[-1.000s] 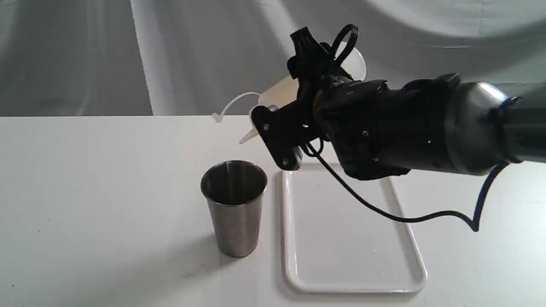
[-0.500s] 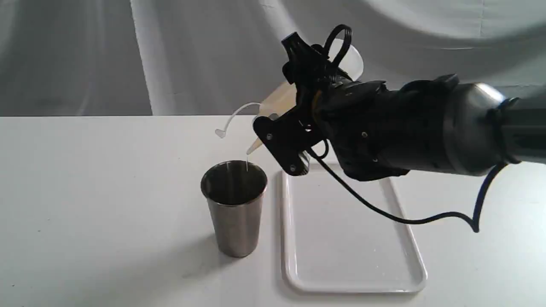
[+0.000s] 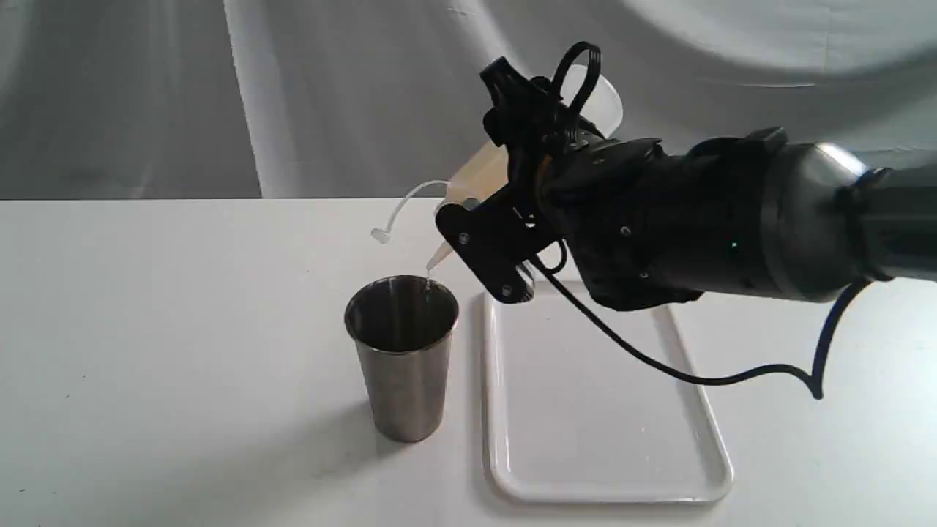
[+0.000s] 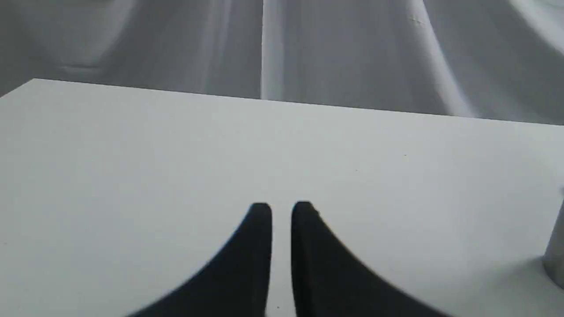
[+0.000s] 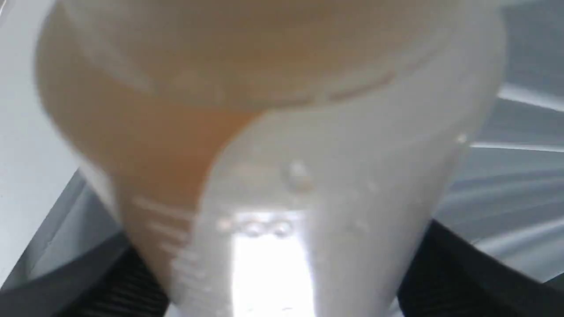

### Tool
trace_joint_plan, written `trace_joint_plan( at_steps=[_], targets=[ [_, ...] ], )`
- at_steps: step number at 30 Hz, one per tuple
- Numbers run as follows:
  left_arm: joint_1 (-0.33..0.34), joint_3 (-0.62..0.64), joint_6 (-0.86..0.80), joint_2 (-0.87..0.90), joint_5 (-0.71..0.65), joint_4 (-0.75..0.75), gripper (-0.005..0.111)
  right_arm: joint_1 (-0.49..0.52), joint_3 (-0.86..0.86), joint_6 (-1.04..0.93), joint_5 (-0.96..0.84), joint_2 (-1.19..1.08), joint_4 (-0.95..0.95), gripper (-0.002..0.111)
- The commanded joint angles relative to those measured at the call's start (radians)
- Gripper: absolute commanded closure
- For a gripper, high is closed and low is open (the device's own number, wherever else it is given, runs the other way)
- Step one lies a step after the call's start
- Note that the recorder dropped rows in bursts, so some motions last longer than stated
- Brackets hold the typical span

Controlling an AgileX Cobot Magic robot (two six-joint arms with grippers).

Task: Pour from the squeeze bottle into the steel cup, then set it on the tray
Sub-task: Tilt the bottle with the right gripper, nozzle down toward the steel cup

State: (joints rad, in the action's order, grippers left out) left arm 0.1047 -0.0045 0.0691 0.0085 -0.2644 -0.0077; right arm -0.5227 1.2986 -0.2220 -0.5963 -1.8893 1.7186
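In the exterior view my right gripper point(image 3: 505, 168) is shut on the squeeze bottle point(image 3: 479, 172), which is tilted with its nozzle point(image 3: 439, 256) pointing down to the left. The nozzle tip hangs just above the far right rim of the steel cup point(image 3: 401, 351), and a thin stream runs from it into the cup. The tethered cap strap point(image 3: 402, 208) dangles to the left. The white tray point(image 3: 505, 439) lies right of the cup with nothing on it. In the right wrist view the squeeze bottle point(image 5: 335, 185) fills the picture, with amber liquid point(image 5: 154, 145) pooled to one side. My left gripper point(image 4: 281, 211) hovers over bare table, shut and holding nothing.
The white table point(image 3: 183, 329) carries only the cup and the tray. A grey cloth backdrop point(image 3: 329, 95) hangs behind it. A black cable point(image 3: 659, 366) from my right arm droops over the tray. The cup's edge point(image 4: 556, 251) shows at the border of the left wrist view.
My right gripper has tipped the bottle further, bringing the nozzle down and over the cup's rim. A thin stream has started running into the cup.
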Motion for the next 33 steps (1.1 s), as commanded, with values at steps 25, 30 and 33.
trace_joint_plan(
  at_steps=[25,30,33],
  targets=[
    [-0.005,0.004,0.002,0.003,-0.001,-0.004,0.098,-0.004,0.018,0.100,-0.010,0.012,0.026,0.108],
    [-0.005,0.004,0.002,0.003,-0.001,-0.004,0.098,-0.004,0.018,0.097,-0.010,0.012,0.026,0.108],
    [-0.005,0.004,0.002,0.003,-0.001,-0.004,0.098,-0.004,0.018,0.082,-0.010,0.012,0.026,0.108]
  ],
)
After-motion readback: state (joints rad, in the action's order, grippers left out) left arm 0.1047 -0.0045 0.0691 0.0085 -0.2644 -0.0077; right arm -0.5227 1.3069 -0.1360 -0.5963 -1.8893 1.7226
